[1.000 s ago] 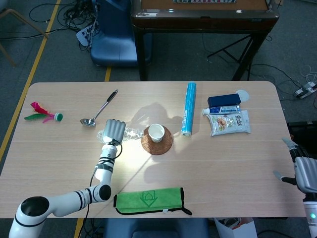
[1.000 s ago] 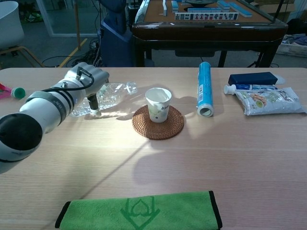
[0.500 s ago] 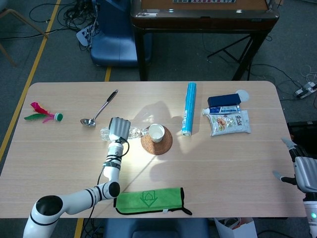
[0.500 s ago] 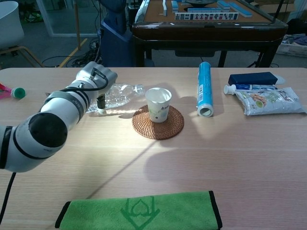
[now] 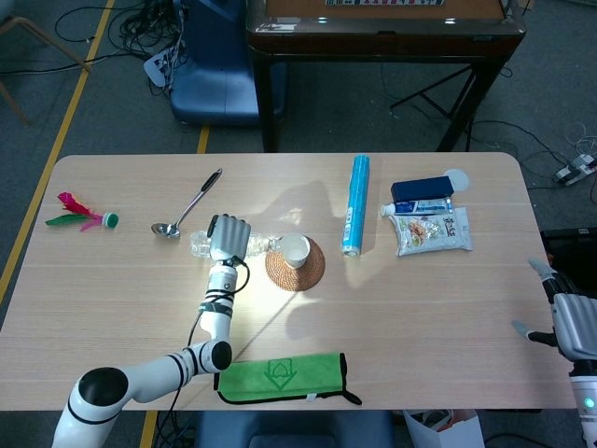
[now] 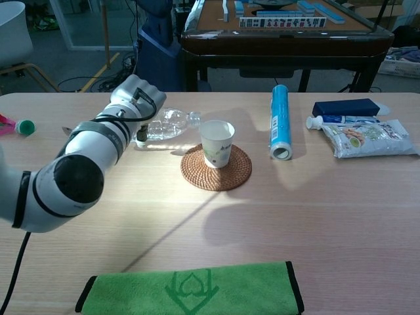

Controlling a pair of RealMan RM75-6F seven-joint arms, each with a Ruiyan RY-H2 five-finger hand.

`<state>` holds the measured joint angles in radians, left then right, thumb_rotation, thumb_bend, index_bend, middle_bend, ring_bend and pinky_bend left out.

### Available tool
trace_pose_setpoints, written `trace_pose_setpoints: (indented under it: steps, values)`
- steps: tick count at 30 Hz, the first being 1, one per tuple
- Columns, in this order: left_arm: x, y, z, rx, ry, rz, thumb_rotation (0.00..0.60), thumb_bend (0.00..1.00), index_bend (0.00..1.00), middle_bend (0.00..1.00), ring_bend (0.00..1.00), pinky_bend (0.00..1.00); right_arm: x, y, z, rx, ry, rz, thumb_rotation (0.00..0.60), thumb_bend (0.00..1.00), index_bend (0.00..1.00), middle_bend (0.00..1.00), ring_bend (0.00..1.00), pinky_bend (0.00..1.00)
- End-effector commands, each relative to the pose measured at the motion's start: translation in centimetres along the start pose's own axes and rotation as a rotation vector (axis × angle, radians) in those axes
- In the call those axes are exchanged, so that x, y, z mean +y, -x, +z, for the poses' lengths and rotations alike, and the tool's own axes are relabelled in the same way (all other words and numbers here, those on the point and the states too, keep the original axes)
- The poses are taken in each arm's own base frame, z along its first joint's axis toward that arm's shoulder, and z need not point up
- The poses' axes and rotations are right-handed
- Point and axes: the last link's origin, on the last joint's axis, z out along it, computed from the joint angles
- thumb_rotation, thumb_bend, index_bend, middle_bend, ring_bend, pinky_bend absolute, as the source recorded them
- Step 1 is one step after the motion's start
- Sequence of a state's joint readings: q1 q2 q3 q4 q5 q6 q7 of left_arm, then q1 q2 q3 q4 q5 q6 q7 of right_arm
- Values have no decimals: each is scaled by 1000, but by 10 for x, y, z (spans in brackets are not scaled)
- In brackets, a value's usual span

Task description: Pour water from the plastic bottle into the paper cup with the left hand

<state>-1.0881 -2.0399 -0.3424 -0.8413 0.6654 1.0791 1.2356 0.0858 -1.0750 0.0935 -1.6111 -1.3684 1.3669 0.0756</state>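
A clear plastic bottle (image 5: 260,245) (image 6: 168,123) lies nearly level, and my left hand (image 5: 228,237) (image 6: 136,98) grips it around the body. Its neck points right, ending just left of the paper cup's rim. The white paper cup (image 5: 295,249) (image 6: 217,142) stands upright on a round woven coaster (image 5: 297,272) (image 6: 216,173) near the table's middle. Whether the bottle touches the table I cannot tell. My right hand (image 5: 571,323) hangs open at the table's right edge, holding nothing, and shows only in the head view.
A blue tube (image 5: 355,204) (image 6: 280,128) lies right of the cup. Beyond it are a dark box (image 5: 422,189), toothpaste and a snack bag (image 5: 432,231) (image 6: 367,139). A spoon (image 5: 189,205) and a feathered shuttlecock (image 5: 79,214) lie far left. A green cloth (image 5: 282,376) (image 6: 190,289) lies at the near edge.
My left hand has carried the bottle to the right, bringing its neck from the coaster's left edge up close to the cup. The right hand has stayed put.
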Motion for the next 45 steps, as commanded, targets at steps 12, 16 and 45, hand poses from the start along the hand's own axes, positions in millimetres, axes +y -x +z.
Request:
trace_pose_setpoints:
  steps: [12,16,45]
  values:
    - [10,-8,1,5,-5,33,600,21,621,648,570,611,0,1,0,-4,1,1,600,0,120,178,162,400]
    - [14,-10,1,18,-6,55,600,21,621,649,570,612,1,0,1,0,3,4,600,0,120,179,162,400]
    - [18,-20,2,106,-31,208,600,21,628,660,578,619,0,2,2,-9,4,1,600,0,120,178,162,400]
